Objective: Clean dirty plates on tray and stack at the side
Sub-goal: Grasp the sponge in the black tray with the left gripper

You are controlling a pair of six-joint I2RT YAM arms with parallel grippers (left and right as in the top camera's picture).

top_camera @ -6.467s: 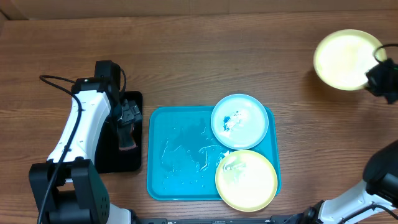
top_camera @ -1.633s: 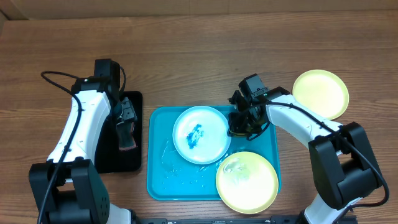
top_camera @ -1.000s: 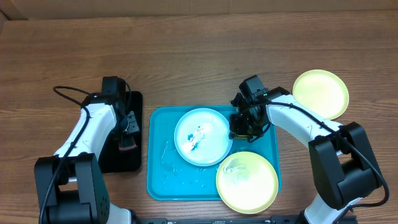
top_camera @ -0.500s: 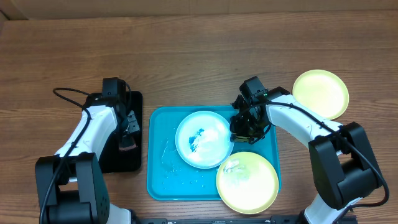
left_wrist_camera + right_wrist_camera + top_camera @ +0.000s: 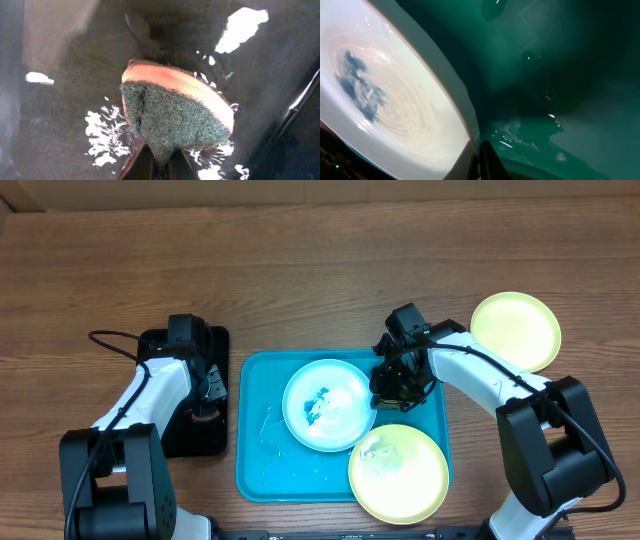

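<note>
A light blue plate with a blue scribble lies tilted on the turquoise tray. My right gripper is shut on its right rim; in the right wrist view the fingers pinch the plate's edge above the wet tray floor. A pale yellow-green plate sits at the tray's lower right corner. Another yellow-green plate rests on the table at the right. My left gripper is over the black tray, shut on a green-and-orange sponge.
The narrow black tray stands left of the turquoise tray, and its floor is wet. Water streaks lie on the turquoise tray's left half. Both arms reach in from the front edge. Bare wooden table runs along the back.
My left gripper came down over the black tray and closed on the sponge. The right gripper nudged the light blue plate left and toward the front.
</note>
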